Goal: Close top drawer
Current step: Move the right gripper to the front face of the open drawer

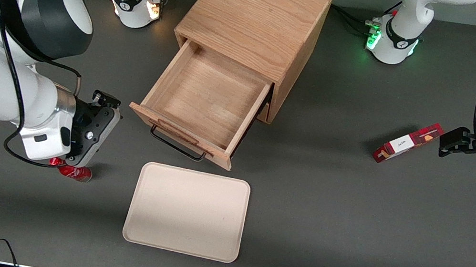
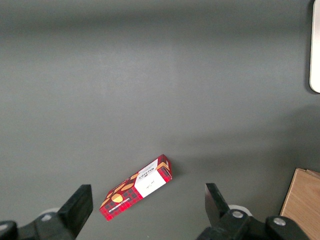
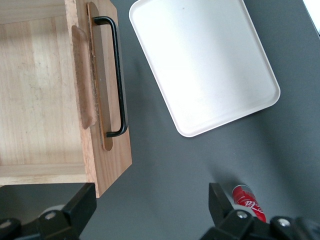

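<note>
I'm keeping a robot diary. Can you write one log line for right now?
task: close top drawer | top drawer: pulled out, empty | gripper: open, above table beside drawer front, holding nothing | black handle: untouched

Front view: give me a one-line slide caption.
Top drawer pulled fully out and empty, open gripper beside its front corner, above a red can, cream tray nearer the camera.

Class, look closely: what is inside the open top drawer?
The top drawer shows only its bare wooden floor; nothing lies in it. Its back part, under the cabinet top, is covered. The gripper hangs open, beside the drawer's front corner.
</note>
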